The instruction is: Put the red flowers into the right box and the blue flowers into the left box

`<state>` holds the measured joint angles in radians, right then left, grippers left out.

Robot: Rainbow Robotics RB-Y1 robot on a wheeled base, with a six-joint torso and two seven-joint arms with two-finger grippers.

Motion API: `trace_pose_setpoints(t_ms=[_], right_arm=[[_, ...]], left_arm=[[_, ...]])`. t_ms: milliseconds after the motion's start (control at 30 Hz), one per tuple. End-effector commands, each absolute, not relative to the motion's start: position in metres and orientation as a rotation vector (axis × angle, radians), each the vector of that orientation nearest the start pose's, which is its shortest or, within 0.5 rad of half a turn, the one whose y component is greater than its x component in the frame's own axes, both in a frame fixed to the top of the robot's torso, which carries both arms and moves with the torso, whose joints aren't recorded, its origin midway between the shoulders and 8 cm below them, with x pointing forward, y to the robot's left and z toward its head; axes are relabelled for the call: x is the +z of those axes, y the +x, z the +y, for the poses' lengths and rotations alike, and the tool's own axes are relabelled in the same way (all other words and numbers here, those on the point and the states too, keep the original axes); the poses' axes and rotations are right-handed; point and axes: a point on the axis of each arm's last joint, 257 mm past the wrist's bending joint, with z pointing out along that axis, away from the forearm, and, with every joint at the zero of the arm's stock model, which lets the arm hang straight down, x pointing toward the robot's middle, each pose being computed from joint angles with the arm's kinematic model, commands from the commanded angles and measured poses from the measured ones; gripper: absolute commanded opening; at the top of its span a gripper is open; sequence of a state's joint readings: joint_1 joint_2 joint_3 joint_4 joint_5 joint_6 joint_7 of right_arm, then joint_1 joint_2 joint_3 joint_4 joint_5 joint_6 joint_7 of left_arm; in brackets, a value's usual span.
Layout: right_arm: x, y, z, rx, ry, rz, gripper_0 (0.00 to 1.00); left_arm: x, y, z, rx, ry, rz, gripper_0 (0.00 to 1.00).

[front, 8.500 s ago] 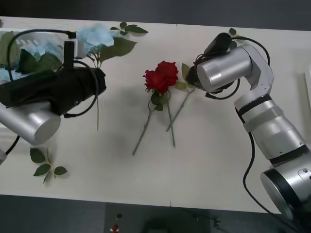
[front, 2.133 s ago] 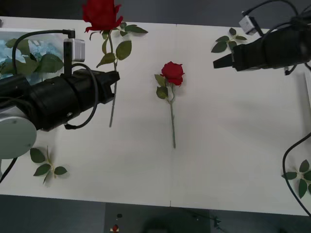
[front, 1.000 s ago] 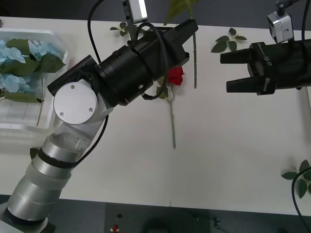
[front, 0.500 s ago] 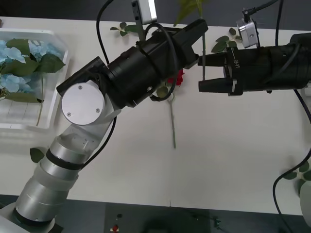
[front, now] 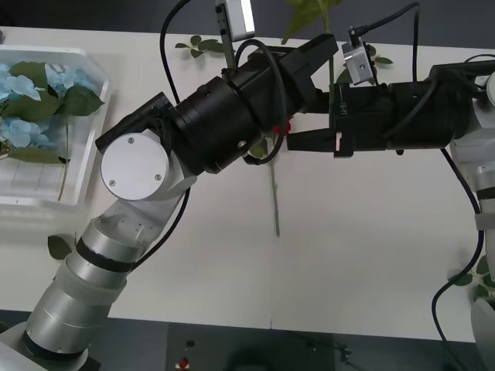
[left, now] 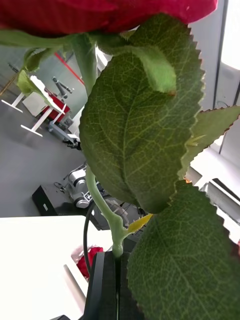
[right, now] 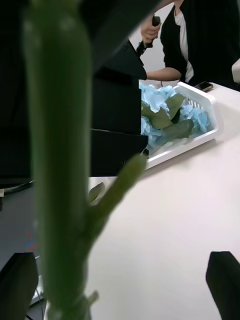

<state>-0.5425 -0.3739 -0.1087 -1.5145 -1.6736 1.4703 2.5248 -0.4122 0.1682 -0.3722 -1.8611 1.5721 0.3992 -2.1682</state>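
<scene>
So the right tool (front: 305,122) has slid in from the table's right side and now sits with its black fingers spread on either side of the thin green stem (front: 332,76) the left tool (front: 323,48) is pinching upright. Looks like a mid-air handoff of that deep-red artificial rose (left: 100,12) toward the right box. The other deep-red rose (front: 280,127) still lies on the white table (front: 371,247), mostly hidden under the arms. The pale blue flower clusters (front: 17,83) are already in the translucent white bin (front: 87,56) on the left.
</scene>
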Motion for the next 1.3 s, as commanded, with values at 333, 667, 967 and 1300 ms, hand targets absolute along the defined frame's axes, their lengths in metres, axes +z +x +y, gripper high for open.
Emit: trace_pose_setpoints(t_ms=[333, 667, 967, 1300], right_arm=[[-0.059, 0.443, -0.043, 1.120, -1.121, 1.464, 0.00], [-0.059, 0.443, -0.043, 1.126, -1.116, 1.464, 0.00], [-0.057, 0.444, -0.044, 1.134, -1.105, 1.468, 0.00], [-0.048, 0.476, -0.106, 1.043, -0.951, 1.643, 0.00]], left_arm=[[0.061, 0.444, -0.098, -1.214, 0.456, 1.173, 0.00], [0.052, 0.448, -0.093, -1.203, 0.452, 1.193, 0.00], [0.023, 0.462, -0.052, -1.141, 0.438, 1.260, 0.56], [-0.033, 0.487, 0.046, -0.994, 0.394, 1.421, 0.56]])
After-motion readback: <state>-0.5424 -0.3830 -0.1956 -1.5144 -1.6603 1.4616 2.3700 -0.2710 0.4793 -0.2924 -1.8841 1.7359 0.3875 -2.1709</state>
